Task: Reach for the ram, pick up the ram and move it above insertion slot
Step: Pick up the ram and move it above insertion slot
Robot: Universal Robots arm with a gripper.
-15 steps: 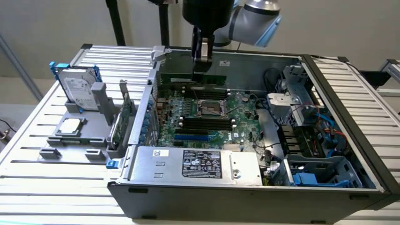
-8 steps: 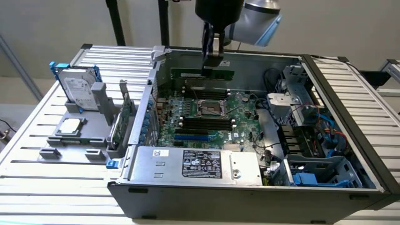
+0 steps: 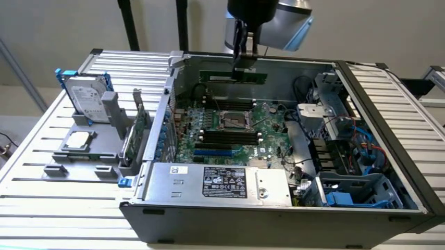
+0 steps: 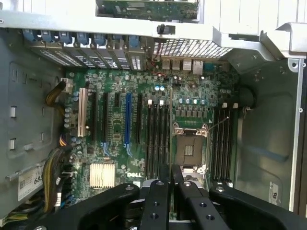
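My ram (image 3: pixel 233 77): green board, held up in black jaws. Motherboard (image 4: pixel 144 124): green, black slots, one blue slot (image 4: pixel 127 119), one white (image 4: pixel 83 111). Case (image 3: pixel 278 219): dark grey. Tabletop (image 3: pixel 62 203): pale slatted metal. Hard drive (image 3: pixel 89 96): silver, blue frame.

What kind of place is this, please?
Probably a workbench for computer assembly: an open computer case with its motherboard exposed lies on a slatted metal table, with a hard drive standing in a holder beside it.
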